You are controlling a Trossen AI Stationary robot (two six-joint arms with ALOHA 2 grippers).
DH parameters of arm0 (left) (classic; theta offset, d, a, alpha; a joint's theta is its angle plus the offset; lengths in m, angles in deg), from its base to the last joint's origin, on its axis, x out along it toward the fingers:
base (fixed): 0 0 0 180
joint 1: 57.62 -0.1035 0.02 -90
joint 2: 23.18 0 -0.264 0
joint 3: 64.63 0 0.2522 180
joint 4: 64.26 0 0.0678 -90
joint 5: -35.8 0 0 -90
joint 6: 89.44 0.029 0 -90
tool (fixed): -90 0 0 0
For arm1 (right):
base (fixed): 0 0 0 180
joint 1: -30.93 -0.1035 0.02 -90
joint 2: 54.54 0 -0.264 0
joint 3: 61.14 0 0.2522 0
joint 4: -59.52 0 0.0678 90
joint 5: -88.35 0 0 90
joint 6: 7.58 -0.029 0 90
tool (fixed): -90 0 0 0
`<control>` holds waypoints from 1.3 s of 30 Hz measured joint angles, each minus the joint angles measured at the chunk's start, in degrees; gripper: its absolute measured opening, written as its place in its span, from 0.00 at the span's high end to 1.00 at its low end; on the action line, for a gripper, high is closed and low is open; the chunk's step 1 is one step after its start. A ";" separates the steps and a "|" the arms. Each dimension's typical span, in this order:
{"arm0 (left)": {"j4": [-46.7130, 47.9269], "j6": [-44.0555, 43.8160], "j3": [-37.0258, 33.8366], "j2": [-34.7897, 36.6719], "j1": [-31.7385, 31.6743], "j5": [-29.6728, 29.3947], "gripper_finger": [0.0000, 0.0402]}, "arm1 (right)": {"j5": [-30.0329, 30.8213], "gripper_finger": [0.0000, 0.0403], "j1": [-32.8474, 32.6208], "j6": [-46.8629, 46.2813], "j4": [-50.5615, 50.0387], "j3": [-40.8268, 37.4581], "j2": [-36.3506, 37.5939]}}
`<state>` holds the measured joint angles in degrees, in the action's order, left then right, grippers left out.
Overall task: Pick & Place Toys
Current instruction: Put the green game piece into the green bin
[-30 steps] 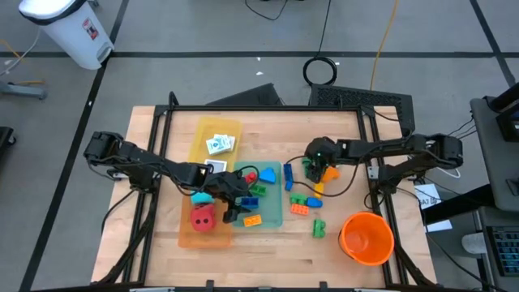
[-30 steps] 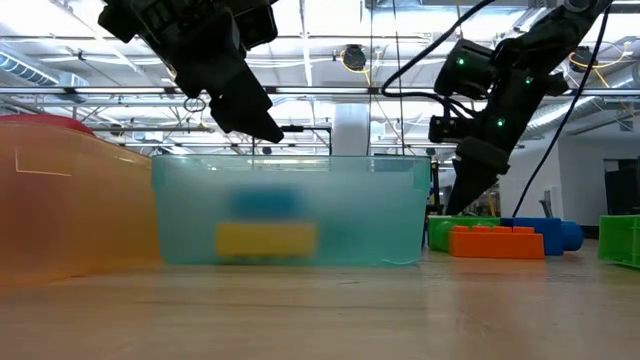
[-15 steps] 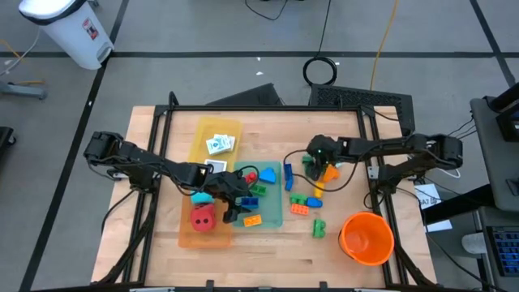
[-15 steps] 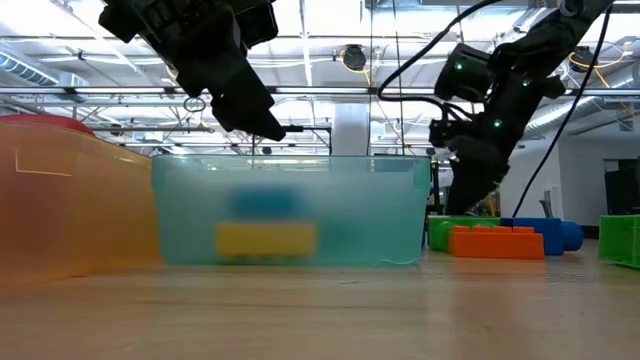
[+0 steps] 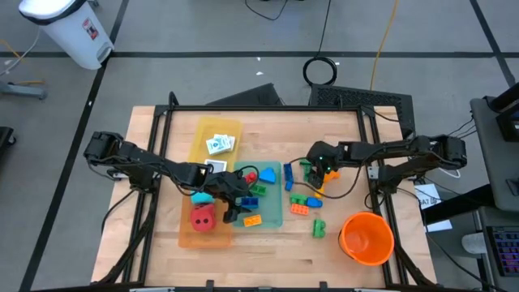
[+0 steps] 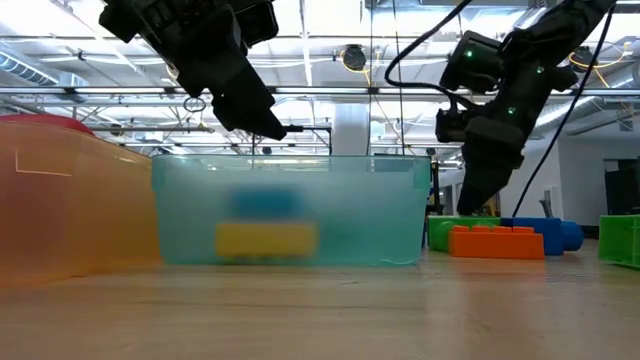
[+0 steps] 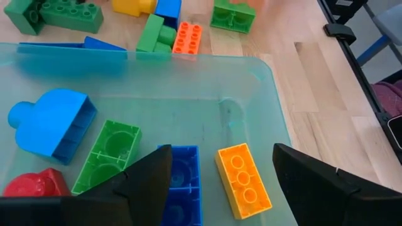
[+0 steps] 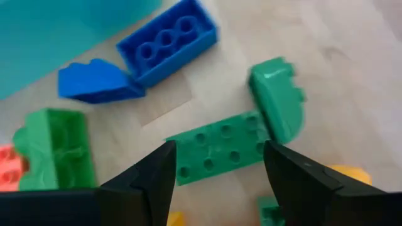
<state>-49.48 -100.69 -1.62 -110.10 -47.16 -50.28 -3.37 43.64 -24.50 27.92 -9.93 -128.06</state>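
Now both pincers hang spread and empty near your teal tray (image 5: 272, 212).

Your left pincer (image 7: 221, 182) is spread above the teal tray, nothing between its fingers; under it in the tray lie a yellow-orange brick (image 7: 245, 180), a blue brick (image 7: 183, 182), a green brick (image 7: 108, 156), a light-blue piece (image 7: 49, 124) and a red piece (image 7: 32, 184). Your right pincer (image 8: 217, 164) is spread low over the bench (image 5: 243, 259) just beside the tray's right wall, straddling a flat green brick (image 8: 220, 153) without gripping it; a rounded green piece (image 8: 277, 97), a long blue brick (image 8: 168, 41) and a blue wedge (image 8: 94, 82) lie around it. Left of the tray, the red die (image 5: 203, 216) sits in the orange tray (image 5: 186, 236), and cards (image 5: 219, 144) lie in the yellow tray (image 5: 200, 138). An orange bucket (image 5: 366, 238) stands well right of the tray.
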 joint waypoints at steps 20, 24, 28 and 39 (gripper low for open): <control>0.20 0.17 0.00 0.00 0.00 0.00 0.30 | 1.40 0.47 -6.40 29.00 0.50 0.02 -3.64; 0.19 0.20 0.00 0.00 0.00 0.00 0.30 | 9.68 0.47 -10.02 32.65 1.05 0.00 -3.67; 0.21 0.12 0.00 -0.01 0.00 0.00 0.30 | 17.34 0.47 -12.60 25.20 1.75 0.00 -3.67; 0.01 0.04 0.00 0.00 0.00 0.00 0.30 | 14.78 0.47 -10.23 -1.60 2.77 2.69 -3.67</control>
<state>-49.47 -100.64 -1.62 -110.10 -47.16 -50.28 11.41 33.41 -26.10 30.69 -7.24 -131.73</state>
